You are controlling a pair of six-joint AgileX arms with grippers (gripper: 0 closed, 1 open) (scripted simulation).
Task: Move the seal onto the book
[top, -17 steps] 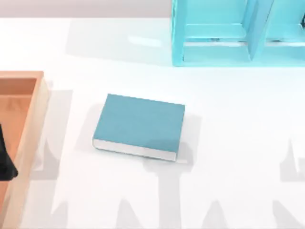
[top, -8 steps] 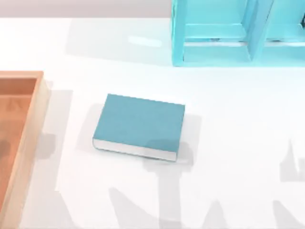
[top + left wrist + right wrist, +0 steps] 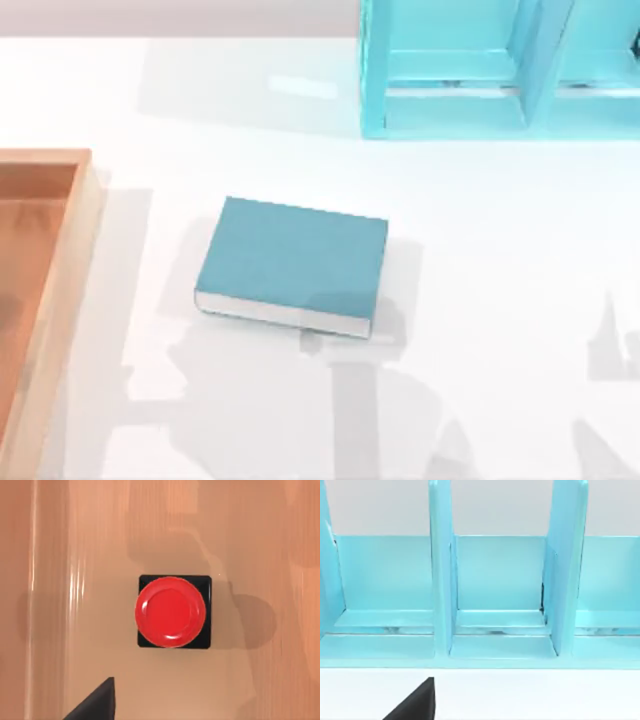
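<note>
A: Mid-frame in my left wrist view: seal (image 3: 172, 612) upright on the tray (image 3: 260, 535) floor. Finger spread: can't tell.
B: Risk?
A: Off-centre pinch tips it; book (image 3: 292, 264) sits mid-table.

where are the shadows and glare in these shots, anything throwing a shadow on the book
Top view: grey arm-shaped shadows lie across the white table along its near edge, and one dims the near right corner of the book. Left wrist view: the seal casts a soft round shadow beside it on the wooden tray floor, with pale glare streaks along one side. Right wrist view: the cyan shelf is evenly lit.
</note>
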